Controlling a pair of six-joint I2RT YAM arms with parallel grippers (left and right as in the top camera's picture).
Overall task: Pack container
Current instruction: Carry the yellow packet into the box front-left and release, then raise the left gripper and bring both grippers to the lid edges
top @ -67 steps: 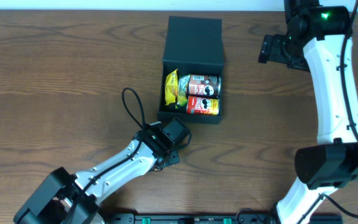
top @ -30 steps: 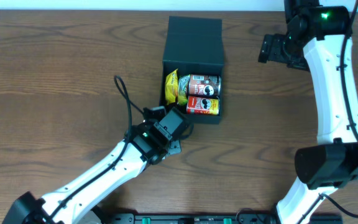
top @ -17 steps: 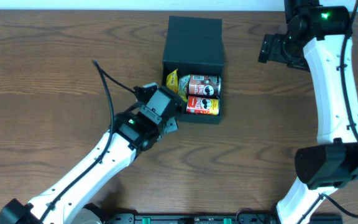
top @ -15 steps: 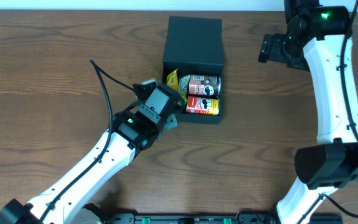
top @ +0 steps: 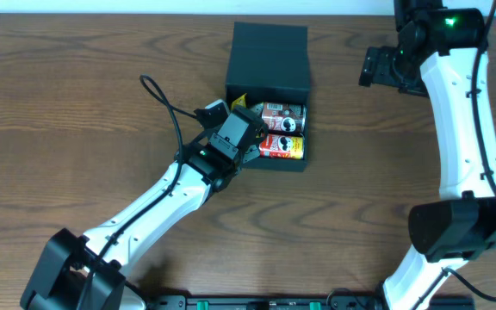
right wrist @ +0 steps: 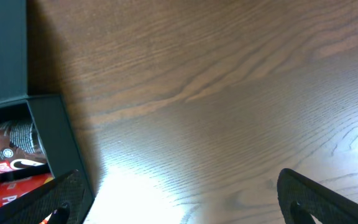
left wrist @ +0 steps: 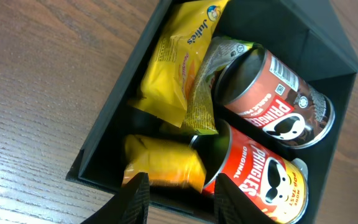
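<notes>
The container sits on the worktop a little toward 12 o'clock from its middle, its hinged lid thrown back on the 12 o'clock side so the mouth stays free for loading. The left claw hangs over the box's 8 o'clock corner with its jaws spread and pinching nothing. A short yellow packet lies in that corner just beyond the fingertips, so the pose reads as fitted to setting a packet in or nudging it flat, though I cannot tell which. The goods look sorted by shape: the packets stand or lean along the 9 o'clock wall, where soft things fill the narrow gap, and the rigid cans lie on their sides, side by side, toward 3 o'clock. By count there are two cans, a brown can and a red can, and three packets as far as I can tell: the short yellow one, a tall yellow packet and a crumpled olive-gold packet wedged against the brown can. The right claw, jaws wide apart and empty, waits well off at the container's 3 o'clock, probably to keep clear of the loading arm
</notes>
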